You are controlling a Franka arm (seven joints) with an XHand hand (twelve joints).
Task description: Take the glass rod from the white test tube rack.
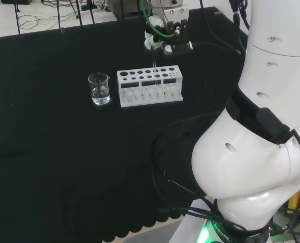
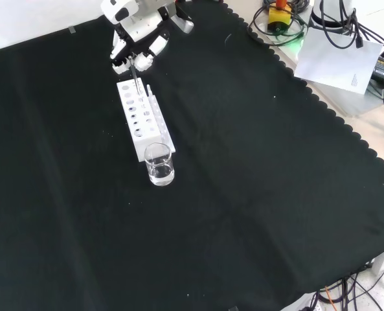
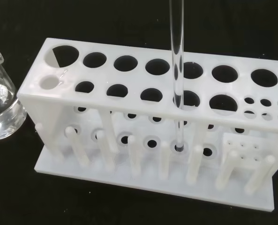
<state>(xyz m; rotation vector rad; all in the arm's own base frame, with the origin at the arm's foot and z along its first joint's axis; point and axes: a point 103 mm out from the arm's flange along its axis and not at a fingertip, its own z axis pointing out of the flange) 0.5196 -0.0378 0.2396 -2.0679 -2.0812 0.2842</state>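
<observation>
Poised directly above the white test tube rack on the black-clothed desk: the hand, fingers curled in and apparently pinching the top of the glass rod, though the exact contact is hard to make out from the head view. Standing upright in one of the rack's front-row holes, toward the end away from the beaker: the rod, lower tip down at a seat in the rack's base plate, as seen from the wrist. Held vertical, most likely, to slide clear of the hole without scraping its rim. Gripped at the upper end because that keeps the fingers clear of the rack's top plate. Parked just beside the rack's near end in the front view: the small glass beaker, with what looks like a little clear liquid, well out of the lifting path. Rod not yet free of the rack; straight upward pull judged the remaining step.
</observation>
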